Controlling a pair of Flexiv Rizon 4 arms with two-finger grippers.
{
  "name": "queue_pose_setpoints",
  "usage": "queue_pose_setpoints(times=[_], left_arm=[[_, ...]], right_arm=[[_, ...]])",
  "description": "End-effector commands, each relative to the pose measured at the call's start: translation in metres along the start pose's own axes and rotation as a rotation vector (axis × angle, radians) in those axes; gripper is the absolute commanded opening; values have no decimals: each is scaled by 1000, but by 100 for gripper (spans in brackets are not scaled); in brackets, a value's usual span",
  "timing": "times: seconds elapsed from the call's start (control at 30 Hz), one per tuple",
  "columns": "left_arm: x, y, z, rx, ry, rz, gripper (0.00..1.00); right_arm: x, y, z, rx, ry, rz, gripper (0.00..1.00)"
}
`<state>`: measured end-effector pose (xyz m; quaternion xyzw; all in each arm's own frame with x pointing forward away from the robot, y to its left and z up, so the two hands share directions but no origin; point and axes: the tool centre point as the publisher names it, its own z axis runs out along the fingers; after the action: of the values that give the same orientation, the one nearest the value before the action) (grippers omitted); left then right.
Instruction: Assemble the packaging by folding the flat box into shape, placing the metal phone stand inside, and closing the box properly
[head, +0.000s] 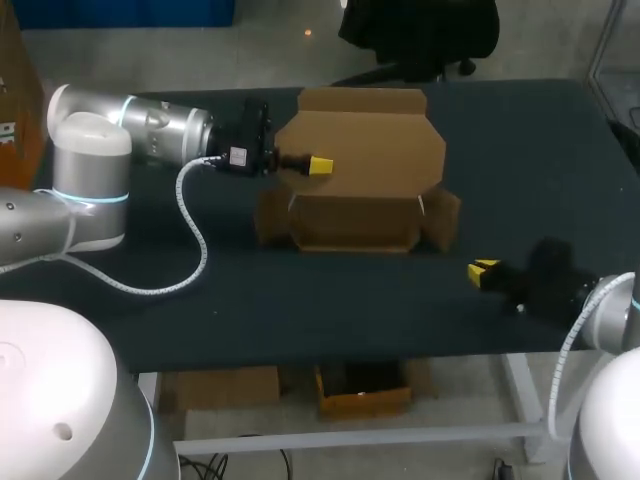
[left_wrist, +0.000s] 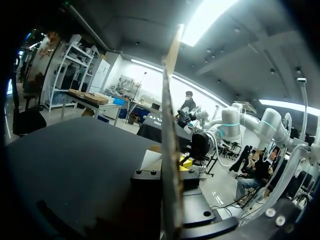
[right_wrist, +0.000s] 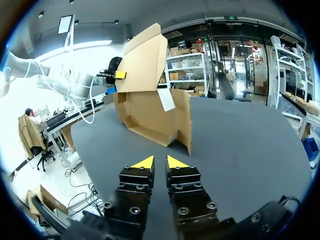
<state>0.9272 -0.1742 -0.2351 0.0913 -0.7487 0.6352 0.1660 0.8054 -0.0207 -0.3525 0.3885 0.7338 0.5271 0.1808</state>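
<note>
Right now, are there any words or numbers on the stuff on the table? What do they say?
None can be read.
Box: plain brown card, no words show.
White patch on the box's flap: looks blank, too blurred to be sure.
Small white label on the left arm: too small to read.
</note>
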Motion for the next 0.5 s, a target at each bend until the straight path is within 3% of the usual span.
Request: queue_pose_setpoints(times=[0.03,0.2,0.5], left_arm=[[-2,3,1,-1,4,0,0],[-2,3,1,-1,4,0,0],[-2,3,1,-1,4,0,0]], right_arm=[[-10,-3,-8,-3,43,-10,17],[-16,-2,4,21,67,-41,35],[-23,6,29,59,94,-83,44]])
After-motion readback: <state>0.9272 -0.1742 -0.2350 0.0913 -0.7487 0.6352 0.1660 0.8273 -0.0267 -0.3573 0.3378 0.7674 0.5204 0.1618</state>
